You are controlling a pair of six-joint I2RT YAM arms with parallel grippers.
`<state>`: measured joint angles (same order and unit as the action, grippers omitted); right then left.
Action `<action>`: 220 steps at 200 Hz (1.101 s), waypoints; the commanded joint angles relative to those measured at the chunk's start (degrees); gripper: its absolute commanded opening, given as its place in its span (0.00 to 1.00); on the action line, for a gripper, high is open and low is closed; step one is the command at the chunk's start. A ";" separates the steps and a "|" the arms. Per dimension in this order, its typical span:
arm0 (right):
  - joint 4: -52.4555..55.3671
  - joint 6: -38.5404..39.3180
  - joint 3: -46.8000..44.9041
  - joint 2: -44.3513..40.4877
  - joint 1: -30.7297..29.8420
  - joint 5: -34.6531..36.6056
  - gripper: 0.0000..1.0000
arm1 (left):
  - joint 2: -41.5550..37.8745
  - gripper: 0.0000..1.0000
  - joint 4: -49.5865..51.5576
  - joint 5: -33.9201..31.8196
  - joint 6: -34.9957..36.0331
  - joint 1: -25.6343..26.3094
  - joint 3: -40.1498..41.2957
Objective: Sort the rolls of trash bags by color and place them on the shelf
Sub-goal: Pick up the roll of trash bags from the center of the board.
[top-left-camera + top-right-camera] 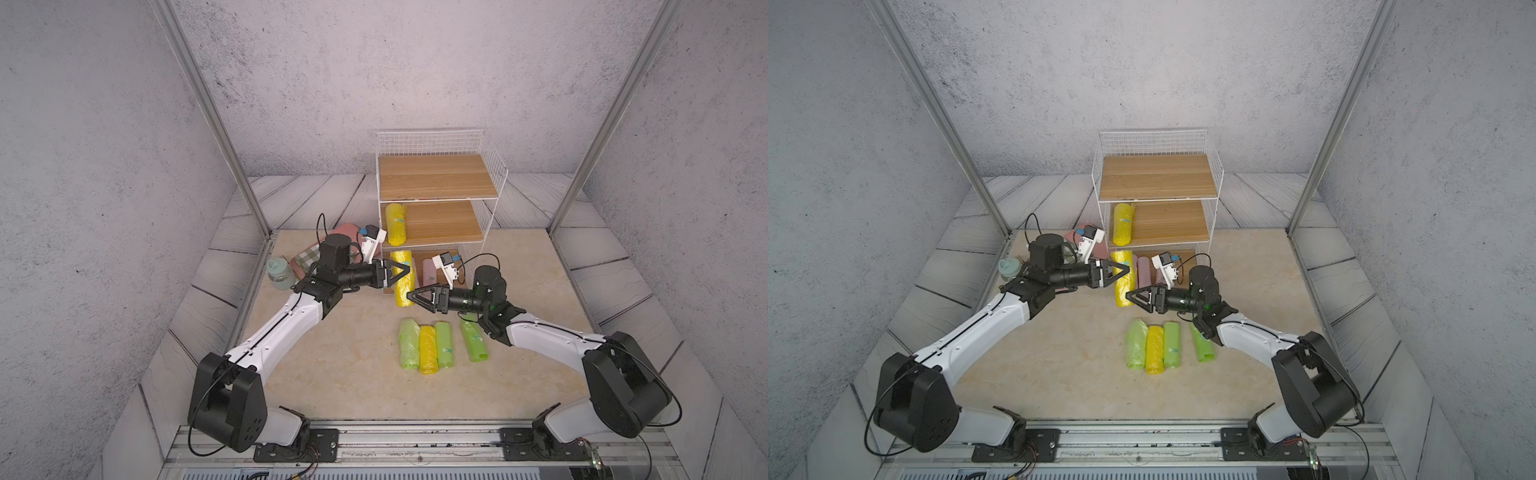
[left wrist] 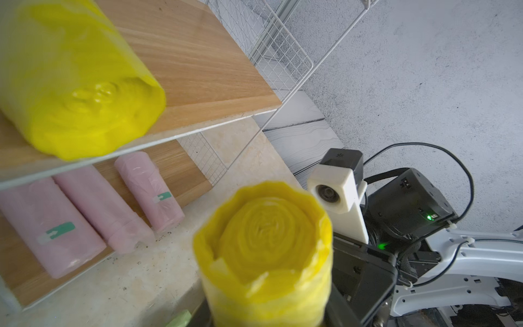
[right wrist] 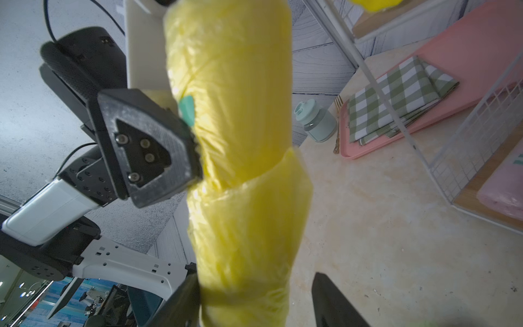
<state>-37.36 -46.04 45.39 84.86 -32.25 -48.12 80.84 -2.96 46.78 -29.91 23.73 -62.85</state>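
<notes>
Lengthwise twd shelf (image 1: 436, 176): yel. roll (image 1: 400, 289)

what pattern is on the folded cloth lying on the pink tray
Green-and-white checks on the folded fabric cloth, clearest in the right wrist view.

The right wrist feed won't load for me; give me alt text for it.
A yellow roll fills the centre, clamped by the left gripper's finger beside its teal label, with the right gripper's open fingers straddling its near end. Behind lie a pink tray with a green-checked cloth, a mint bottle and the shelf.
</notes>
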 commanded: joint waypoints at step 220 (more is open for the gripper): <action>3.71 3.20 3.51 -1.35 -1.06 -0.64 0.00 | -0.01 0.44 0.96 0.69 2.63 -0.43 -0.95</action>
<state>-35.73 -45.39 46.57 85.82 -32.80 -49.21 82.35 -2.85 48.36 -29.67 23.57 -62.83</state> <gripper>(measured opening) 0.280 0.443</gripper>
